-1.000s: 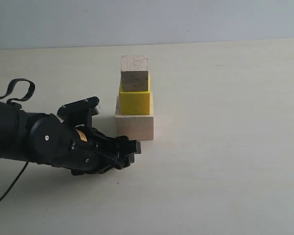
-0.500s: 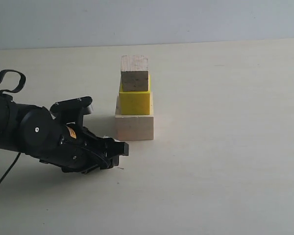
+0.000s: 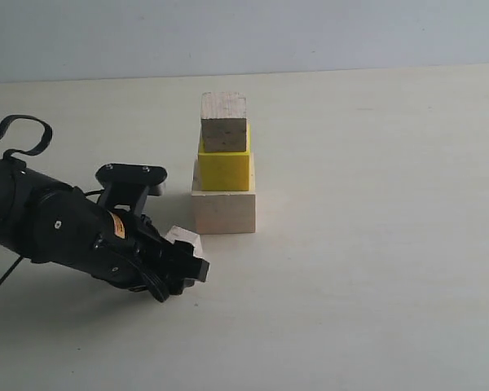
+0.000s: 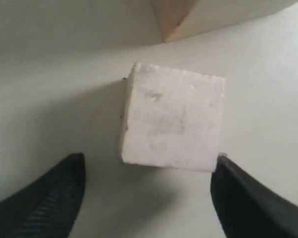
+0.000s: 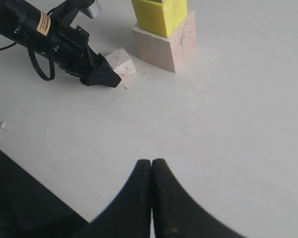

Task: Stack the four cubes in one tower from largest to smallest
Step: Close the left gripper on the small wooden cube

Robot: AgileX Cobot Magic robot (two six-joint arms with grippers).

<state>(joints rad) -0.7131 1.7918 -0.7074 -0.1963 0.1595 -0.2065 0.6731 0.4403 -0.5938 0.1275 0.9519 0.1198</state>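
I find the left tool (image 3: pixel 194 267) low at lower left of the exterior view, spread wide and empty. The loose cube (image 4: pixel 173 121) lies on the bench (image 3: pixel 375 269) just ahead of its tips, skewed to them; one finger (image 4: pixel 253 203) appears to touch a corner. The stack (image 3: pixel 224 169) stands at centre, three high, its base (image 3: pixel 222 210) just beyond the loose cube. The right tool (image 5: pixel 152 168) is pressed closed, empty, well apart. Risks, in my judgement: closing on a skewed cube may twist or eject it; pushing forward could nudge the base; a tilted grasp would spoil placement on the small top cube (image 3: pixel 224 122).
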